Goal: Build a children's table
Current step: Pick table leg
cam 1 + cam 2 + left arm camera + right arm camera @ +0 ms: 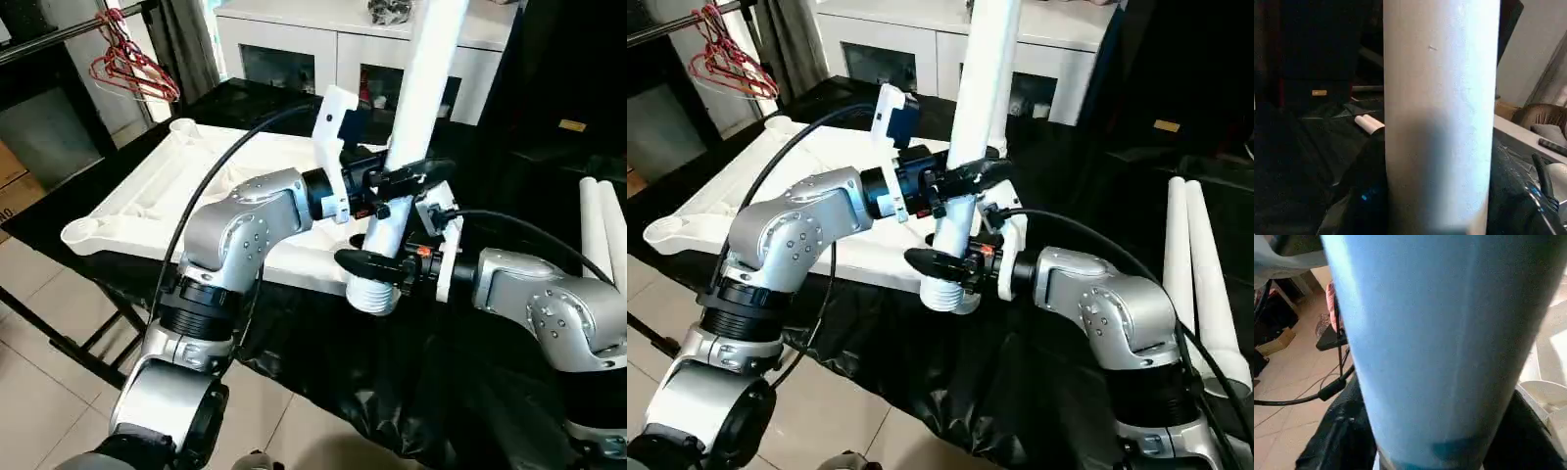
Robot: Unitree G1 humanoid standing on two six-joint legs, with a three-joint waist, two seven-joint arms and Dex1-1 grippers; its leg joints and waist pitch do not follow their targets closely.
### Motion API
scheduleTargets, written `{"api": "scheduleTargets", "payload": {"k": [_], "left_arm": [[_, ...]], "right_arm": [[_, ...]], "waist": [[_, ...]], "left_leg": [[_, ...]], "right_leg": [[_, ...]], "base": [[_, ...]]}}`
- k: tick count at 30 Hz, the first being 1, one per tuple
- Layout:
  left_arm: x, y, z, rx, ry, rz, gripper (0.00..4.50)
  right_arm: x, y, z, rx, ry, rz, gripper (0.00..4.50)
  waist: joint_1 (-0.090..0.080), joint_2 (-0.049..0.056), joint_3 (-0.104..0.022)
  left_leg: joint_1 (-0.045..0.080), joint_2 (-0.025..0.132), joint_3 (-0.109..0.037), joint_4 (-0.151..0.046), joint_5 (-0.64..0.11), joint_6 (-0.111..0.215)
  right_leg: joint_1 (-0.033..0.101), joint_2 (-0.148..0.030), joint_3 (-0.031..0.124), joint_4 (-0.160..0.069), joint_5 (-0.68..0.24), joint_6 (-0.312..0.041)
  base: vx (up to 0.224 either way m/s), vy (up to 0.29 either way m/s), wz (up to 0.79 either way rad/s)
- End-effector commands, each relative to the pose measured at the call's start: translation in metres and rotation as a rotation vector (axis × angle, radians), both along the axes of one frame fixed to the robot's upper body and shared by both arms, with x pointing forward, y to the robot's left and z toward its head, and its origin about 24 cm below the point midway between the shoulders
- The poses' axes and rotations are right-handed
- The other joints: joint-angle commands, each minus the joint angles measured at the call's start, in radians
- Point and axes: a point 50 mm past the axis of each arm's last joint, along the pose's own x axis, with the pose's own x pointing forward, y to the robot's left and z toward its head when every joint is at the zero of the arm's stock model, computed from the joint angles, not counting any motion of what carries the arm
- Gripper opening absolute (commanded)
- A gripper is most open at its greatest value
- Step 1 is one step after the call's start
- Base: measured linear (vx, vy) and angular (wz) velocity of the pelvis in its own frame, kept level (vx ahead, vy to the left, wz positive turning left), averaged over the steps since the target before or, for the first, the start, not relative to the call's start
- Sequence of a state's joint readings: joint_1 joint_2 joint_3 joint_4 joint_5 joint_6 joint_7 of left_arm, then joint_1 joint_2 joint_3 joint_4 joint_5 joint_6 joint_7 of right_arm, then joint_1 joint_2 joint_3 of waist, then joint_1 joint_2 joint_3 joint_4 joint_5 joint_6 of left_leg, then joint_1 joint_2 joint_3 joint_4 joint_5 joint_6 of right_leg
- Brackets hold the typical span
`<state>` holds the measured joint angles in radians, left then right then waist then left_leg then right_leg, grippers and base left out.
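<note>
Upright white tubular plastic leg (421,117) blocks centre, both pincers crowded against it. At 10 o'clock, white ribbed plastic tabletop (186,186) covers the table. At 3 o'clock, two more white legs (1195,264). Open black cloth (392,392) at 6 o'clock.

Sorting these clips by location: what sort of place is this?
Probably a lived-in home room, not a factory: a white cabinet with glass doors, red clothes hangers on a rail, and a tiled floor.

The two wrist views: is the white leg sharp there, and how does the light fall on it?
Left wrist view: the long white tubular plastic leg is soft-edged, with a grey shadow across its lower half. Right wrist view: the same leg is blurred, brighter along one edge.
</note>
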<state>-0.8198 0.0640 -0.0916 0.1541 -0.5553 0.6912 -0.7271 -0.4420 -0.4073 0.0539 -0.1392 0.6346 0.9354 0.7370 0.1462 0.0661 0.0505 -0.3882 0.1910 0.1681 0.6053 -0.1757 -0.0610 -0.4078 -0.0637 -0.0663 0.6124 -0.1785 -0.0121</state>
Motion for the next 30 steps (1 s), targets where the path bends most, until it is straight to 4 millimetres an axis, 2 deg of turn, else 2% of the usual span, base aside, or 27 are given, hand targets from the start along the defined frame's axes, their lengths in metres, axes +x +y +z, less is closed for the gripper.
{"api": "scheduleTargets", "payload": {"k": [1,4,5,6,11,30], "left_arm": [[-0.0039,-0.001,0.0046,0.0,-0.023,-0.037,1.86],[-0.004,-0.0003,0.0041,0.003,-0.022,-0.041,1.86],[-0.0041,0.0,0.0038,0.006,-0.021,-0.042,1.86],[-0.0041,0.0001,0.0037,0.007,-0.021,-0.043,1.86],[-0.0027,0.0017,0.0034,0.012,-0.022,-0.041,1.86],[-0.0026,0.0013,0.0037,0.015,-0.028,-0.054,1.86]], "right_arm": [[0.0031,-0.0042,0.0028,-0.026,-0.012,-0.027,2.13],[0.0042,-0.0047,0.0027,-0.026,-0.023,-0.042,2.03],[0.0047,-0.005,0.0027,-0.017,-0.018,-0.05,2.55],[0.0048,-0.0051,0.0028,-0.015,-0.017,-0.051,2.55],[0.0059,-0.0084,0.0049,-0.018,-0.019,-0.065,3.09],[-0.001,-0.0129,0.0094,0.007,-0.02,-0.028,3.13]], "waist": [[0.004,-0.027,-0.079],[0.004,-0.026,-0.079],[0.004,-0.024,-0.079],[0.004,-0.025,-0.079],[0.004,-0.023,-0.08],[0.003,-0.021,-0.08]], "left_leg": [[0.007,0.025,-0.008,-0.054,-0.067,0.038],[0.007,0.025,-0.008,-0.053,-0.063,0.038],[0.007,0.025,-0.008,-0.053,-0.066,0.037],[0.008,0.025,-0.008,-0.054,-0.067,0.037],[0.008,0.025,-0.008,-0.054,-0.071,0.034],[0.008,0.025,-0.008,-0.053,-0.07,0.037]], "right_leg": [[0.062,-0.071,0.042,-0.069,-0.189,-0.149],[0.062,-0.07,0.042,-0.068,-0.179,-0.151],[0.063,-0.071,0.042,-0.067,-0.178,-0.154],[0.062,-0.07,0.042,-0.068,-0.179,-0.153],[0.063,-0.071,0.042,-0.068,-0.179,-0.155],[0.064,-0.069,0.042,-0.068,-0.167,-0.161]], "base": [[0.0,0.0,0.0],[0.0,0.0,0.0],[0.0,0.0,0.0],[0.0,0.0,0.0],[0.0,0.0,0.0],[0.0,0.0,0.0]]}}
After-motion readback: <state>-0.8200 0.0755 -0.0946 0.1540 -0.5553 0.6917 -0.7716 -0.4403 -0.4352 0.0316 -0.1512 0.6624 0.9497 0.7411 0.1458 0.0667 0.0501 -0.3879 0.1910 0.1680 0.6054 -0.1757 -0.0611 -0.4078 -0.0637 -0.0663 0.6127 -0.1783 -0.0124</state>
